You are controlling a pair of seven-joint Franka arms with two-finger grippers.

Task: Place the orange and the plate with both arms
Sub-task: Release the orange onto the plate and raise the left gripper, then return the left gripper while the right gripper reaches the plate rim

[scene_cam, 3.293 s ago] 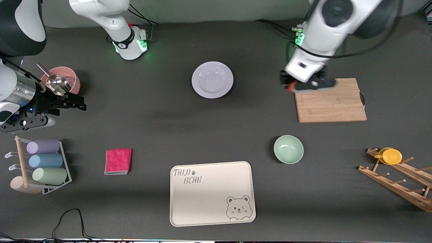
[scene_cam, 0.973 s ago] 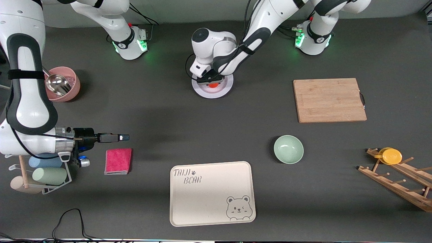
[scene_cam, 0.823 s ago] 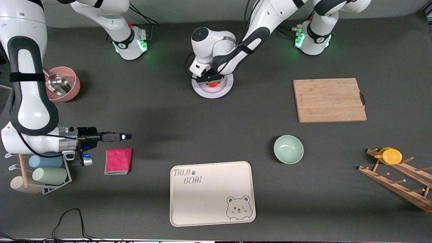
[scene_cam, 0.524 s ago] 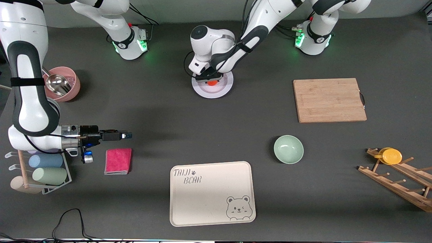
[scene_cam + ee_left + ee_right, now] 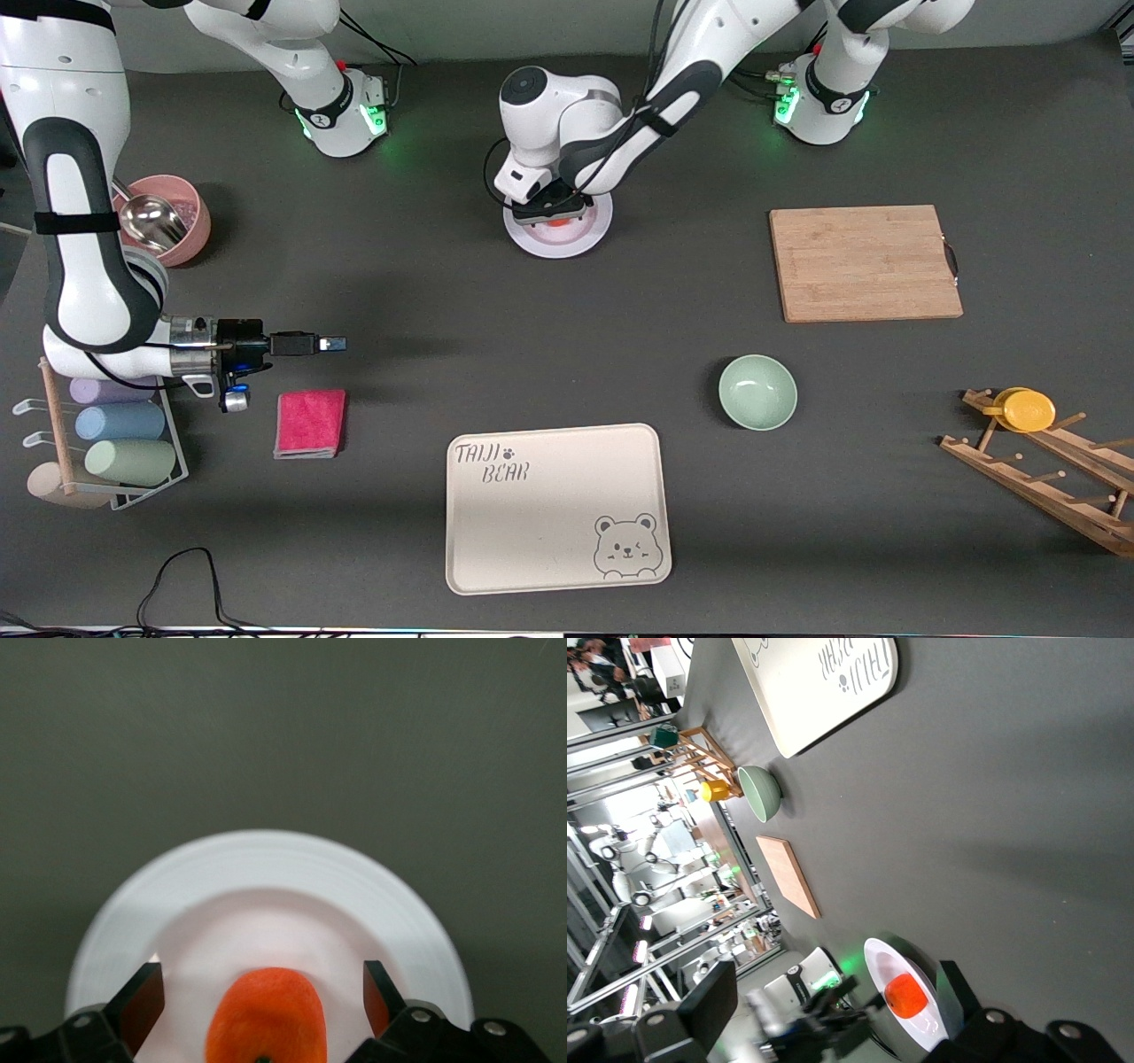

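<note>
**Orange on the plate, both grippers wide open**

On the plate (image 5: 592, 237), in its shallow well: the orange (image 5: 266, 1019), resting on the white surface. Directly above it, the left gripper (image 5: 554, 211), pointing straight down. Fingers (image 5: 142, 1003) spread wide, one on either side of the fruit, with a clear gap of plate showing between each pad and the peel. Nothing held. From the front, only a sliver of orange visible under the black hand.

Plate itself on the dark table mat, about midway between the two arm bases and close to them, well apart from everything else.

Over the table toward the right arm's end: the right gripper (image 5: 332, 343), held level and pointing toward the left arm's end. Fingers wide apart, empty. Just below it in the front view, nearer to the camera, a folded pink cloth (image 5: 310, 423).

Nearer to the front camera than the plate: a cream bear tray (image 5: 549, 523), bare. Beside the tray, toward the left arm's end, a pale green bowl (image 5: 757, 392). Farther from the camera than the bowl, a wooden cutting board (image 5: 864, 263). At the left arm's end of the table, a yellow cup (image 5: 1028, 409) on a slanted wooden rack (image 5: 1054, 487).
</note>
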